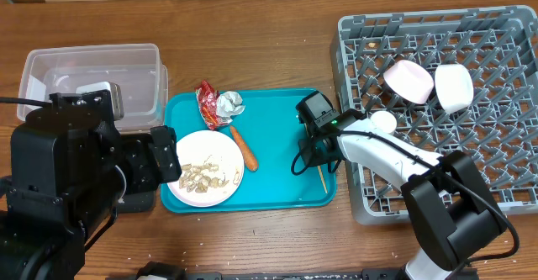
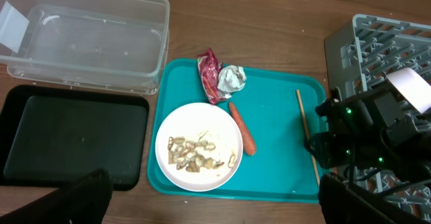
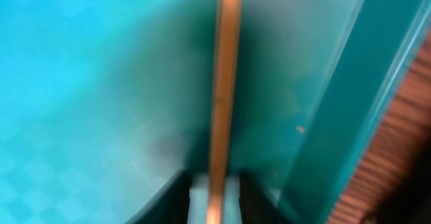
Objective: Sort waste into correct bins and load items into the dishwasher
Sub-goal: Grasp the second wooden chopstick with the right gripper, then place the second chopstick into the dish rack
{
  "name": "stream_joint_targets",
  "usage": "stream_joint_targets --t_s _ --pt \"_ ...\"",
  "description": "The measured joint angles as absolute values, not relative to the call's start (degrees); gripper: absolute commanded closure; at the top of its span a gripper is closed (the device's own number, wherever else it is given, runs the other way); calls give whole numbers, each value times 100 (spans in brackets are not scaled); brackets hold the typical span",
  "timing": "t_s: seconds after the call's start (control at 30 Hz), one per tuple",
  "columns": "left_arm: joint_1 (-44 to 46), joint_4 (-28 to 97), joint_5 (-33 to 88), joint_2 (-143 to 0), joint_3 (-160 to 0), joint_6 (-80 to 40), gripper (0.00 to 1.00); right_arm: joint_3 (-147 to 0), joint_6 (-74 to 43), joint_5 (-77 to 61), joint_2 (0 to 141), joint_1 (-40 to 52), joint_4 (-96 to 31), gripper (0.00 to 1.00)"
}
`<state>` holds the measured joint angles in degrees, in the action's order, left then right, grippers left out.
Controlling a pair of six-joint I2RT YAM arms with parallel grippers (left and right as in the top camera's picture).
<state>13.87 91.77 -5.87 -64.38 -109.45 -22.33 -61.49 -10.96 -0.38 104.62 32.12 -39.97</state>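
well, the wooden stick [image 3: 224, 83] lies on the teal tray [image 1: 277, 137] near its right rim: light, stiff, probably rolls easily, best pinched mid-length. right fingers [image 3: 199, 196] flank it, grip unclear; left fingers [image 2: 84, 196] spread apart.

table [image 1: 252, 28]: brown wood, grain running left-right | scattered pale specks near its front edge

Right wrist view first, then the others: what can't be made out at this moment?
Right wrist: chopstick blurred by closeness, both ends cut off; whether the right gripper pinches it is unclear.
Overhead: the right arm hides the gripper's fingertips and most of the chopstick.
Left wrist: food bits on the plate too small to identify.
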Motion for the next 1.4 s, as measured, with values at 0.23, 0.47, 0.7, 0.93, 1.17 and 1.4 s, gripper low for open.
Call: stream_joint_targets --t_s 0.23,0.47,0.7,0.93,1.17,1.4 --pt "1387 9177 -587 -6438 -10945 -2233 0 -6506 -1201 -239 10442 3214 -4681 96" --pt "1387 9177 -587 -6438 -10945 -2233 0 -8759 -1197 416 10193 3061 -5666 96" --pt "1387 9177 -589 -6438 -10945 -2233 0 -9664 -893 1238 9738 1992 -5581 96" --pt "1387 9177 -587 -6438 -10945 -2233 0 -9476 -449 867 10276 1214 -5450 96" --pt "1387 9177 -587 -6438 -10945 -2233 0 -9332 -268 642 10700 1341 -5164 50" --pt "1387 9177 -589 -6438 -10945 -2233 0 -9629 -458 600 10628 1413 -5935 48"
